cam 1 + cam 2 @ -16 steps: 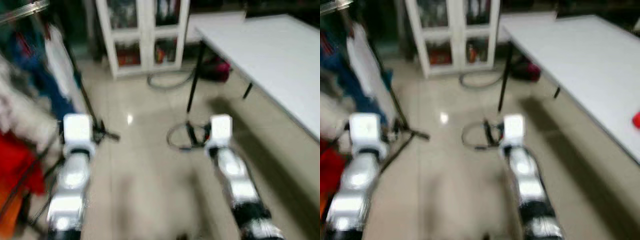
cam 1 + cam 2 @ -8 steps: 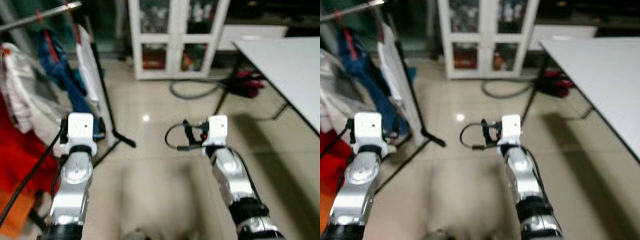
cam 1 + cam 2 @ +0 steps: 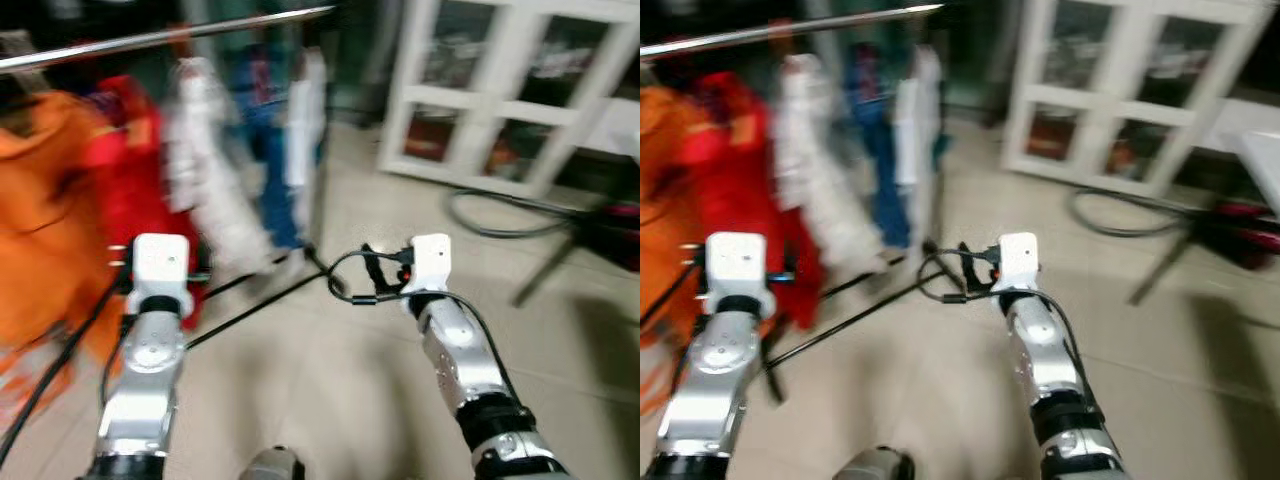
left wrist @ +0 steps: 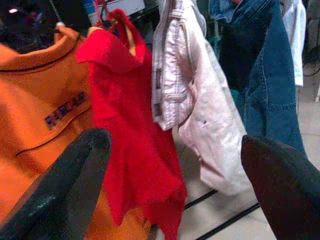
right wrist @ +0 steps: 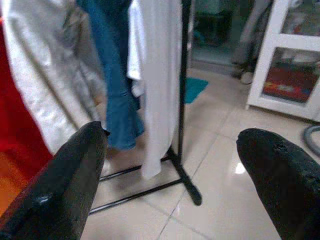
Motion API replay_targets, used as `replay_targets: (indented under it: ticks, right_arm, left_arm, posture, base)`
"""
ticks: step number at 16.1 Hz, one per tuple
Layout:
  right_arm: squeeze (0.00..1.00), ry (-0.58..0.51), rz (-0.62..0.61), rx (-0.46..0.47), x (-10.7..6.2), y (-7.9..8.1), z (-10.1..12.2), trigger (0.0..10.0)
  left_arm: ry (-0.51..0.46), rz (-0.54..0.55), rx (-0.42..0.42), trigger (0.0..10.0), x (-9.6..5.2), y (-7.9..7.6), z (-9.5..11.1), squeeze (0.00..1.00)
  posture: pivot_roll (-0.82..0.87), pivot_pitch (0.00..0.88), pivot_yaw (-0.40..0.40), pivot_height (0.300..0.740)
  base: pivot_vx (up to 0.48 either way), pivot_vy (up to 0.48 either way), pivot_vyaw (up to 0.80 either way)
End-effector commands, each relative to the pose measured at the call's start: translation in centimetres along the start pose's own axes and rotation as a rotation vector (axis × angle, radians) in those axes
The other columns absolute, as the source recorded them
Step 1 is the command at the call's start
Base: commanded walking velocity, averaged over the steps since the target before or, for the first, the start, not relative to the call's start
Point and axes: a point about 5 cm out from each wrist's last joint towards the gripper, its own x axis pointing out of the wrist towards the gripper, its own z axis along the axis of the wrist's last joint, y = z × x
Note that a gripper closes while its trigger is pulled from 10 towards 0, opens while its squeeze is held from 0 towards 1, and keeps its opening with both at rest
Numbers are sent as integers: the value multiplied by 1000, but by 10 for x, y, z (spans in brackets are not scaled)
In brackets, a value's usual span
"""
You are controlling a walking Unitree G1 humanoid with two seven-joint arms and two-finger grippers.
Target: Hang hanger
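The rail (image 3: 160,38) of the clothes rack is crowded with an orange top (image 4: 35,95), a red garment (image 4: 130,125), a pale one (image 4: 200,120), jeans (image 4: 260,75) and a white shirt (image 5: 157,75). A free gap could be missed and a garment knocked off.

Both the left gripper (image 4: 175,139) and right gripper (image 5: 172,134) are held before the rack, fingers spread on nothing. A thin black loop (image 3: 343,275) beside the right gripper is the gripper's own cable.

The rack's foot (image 5: 185,175) could be tripped over. A white cabinet (image 3: 500,90) and a hose (image 3: 500,215) are seen right of the rack.
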Motion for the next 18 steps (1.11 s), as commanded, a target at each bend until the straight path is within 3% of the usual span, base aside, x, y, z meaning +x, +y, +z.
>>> replay_targets:
  ticks: [1, 5, 7, 8, 11, 13, 14, 16, 18]
  right_arm:
    - [165, -15, -9, 12, 1, -3, 2, 10000]
    - [212, -9, 9, 31, 1, -3, 1, 10000]
    - [227, -3, 1, 41, -2, -5, -2, 10000]
    - [227, -5, 1, 39, -3, -5, -3, 10000]
    - [247, -59, -28, 26, -2, -8, 6, 10000]
    - [286, -77, -35, -9, 0, -7, 11, 10000]
    - [259, -97, -53, -14, 1, -7, 14, 10000]
    - [20, -221, -128, 91, 5, -7, 38, 10000]
    - [0, -291, -141, 128, 8, -6, 59, 10000]
  left_arm:
    - [-22, 7, 13, 10000, 0, 1, 4, 0]
    - [-22, 18, 37, 10000, -1, 3, 4, 0]
    - [1, 38, 105, 10000, -4, 6, -1, 0]
    - [11, 46, 91, 10000, -5, 8, -3, 0]
    - [-1, 17, -78, 10000, -7, 11, 1, 0]
    - [-74, -20, -77, 10000, -7, 5, 13, 0]
    - [-94, -32, -72, 10000, -7, 2, 17, 0]
    - [-224, -51, -49, 10000, -8, 0, 39, 0]
    - [-285, -52, -55, 10000, -7, 2, 54, 0]
  posture:
    - [133, 31, -2, 740]
    - [134, 25, -4, 740]
    - [139, 36, -2, 740]
    - [141, 36, 1, 740]
    - [141, 42, 6, 740]
    - [141, 37, 2, 740]
    - [143, 38, 3, 740]
    - [144, 41, 6, 740]
    - [142, 45, 8, 740]
  base:
    - [0, 0, 663]
    - [0, 0, 645]
    - [0, 0, 625]
    - [0, 0, 569]
    - [0, 0, 565]
    - [0, 0, 572]
    - [0, 0, 738]
    - [0, 0, 0]
    - [0, 0, 0]
